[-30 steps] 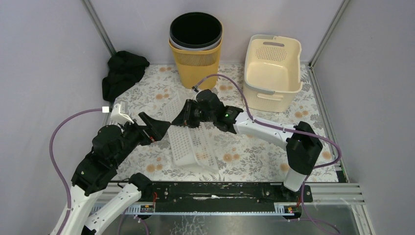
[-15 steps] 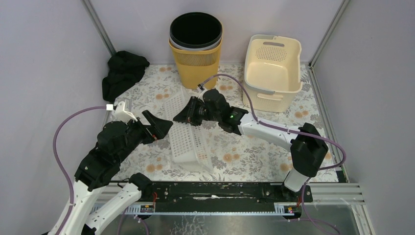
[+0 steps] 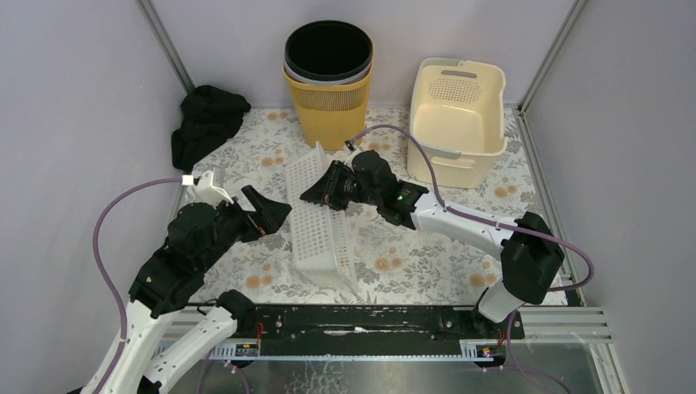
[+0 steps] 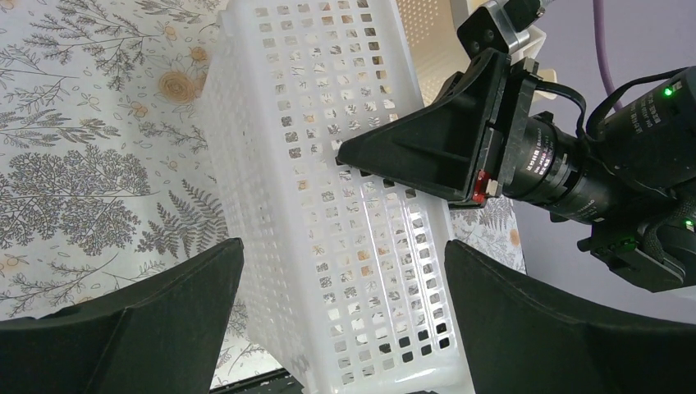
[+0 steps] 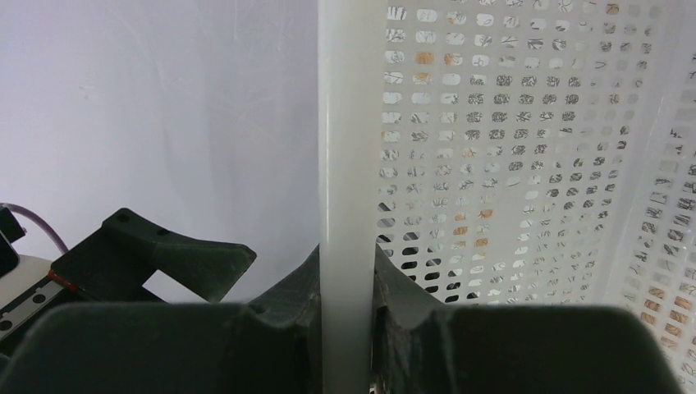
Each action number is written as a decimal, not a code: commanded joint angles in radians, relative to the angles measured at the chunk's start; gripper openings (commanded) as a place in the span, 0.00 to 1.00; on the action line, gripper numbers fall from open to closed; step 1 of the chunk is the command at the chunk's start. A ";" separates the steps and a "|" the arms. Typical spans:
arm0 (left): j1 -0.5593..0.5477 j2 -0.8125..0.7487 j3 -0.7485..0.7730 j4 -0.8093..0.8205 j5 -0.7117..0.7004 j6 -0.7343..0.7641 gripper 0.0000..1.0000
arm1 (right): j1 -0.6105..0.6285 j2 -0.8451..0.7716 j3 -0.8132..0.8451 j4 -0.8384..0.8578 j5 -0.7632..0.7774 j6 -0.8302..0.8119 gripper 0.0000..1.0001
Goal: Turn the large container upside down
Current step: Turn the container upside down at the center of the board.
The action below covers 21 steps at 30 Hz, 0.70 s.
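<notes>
The large container [image 3: 320, 234], a white perforated basket, stands tipped up on one long side in the middle of the floral mat. My right gripper [image 3: 318, 194] is shut on its raised rim; in the right wrist view [image 5: 347, 271] the white rim [image 5: 347, 123] runs straight up between the two fingers. My left gripper [image 3: 267, 205] hovers open just left of the basket, not touching it. In the left wrist view [image 4: 342, 246] the basket's mesh wall [image 4: 328, 172] fills the space ahead of the wide jaws, with the right gripper's finger [image 4: 427, 152] on the far side.
A yellow bin with a black liner [image 3: 328, 82] stands at the back centre, and a cream basket [image 3: 455, 115] at the back right. A black cloth [image 3: 205, 123] lies at the back left. Grey walls close both sides, and a black rail [image 3: 353, 320] runs along the front.
My right gripper has carried the rim up and to the right, tipping the basket steeper. The left arm has crept slightly right, still open.
</notes>
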 commanded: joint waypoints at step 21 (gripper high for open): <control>-0.004 -0.018 0.021 0.024 -0.006 -0.003 1.00 | -0.037 -0.034 -0.002 0.308 -0.012 0.187 0.00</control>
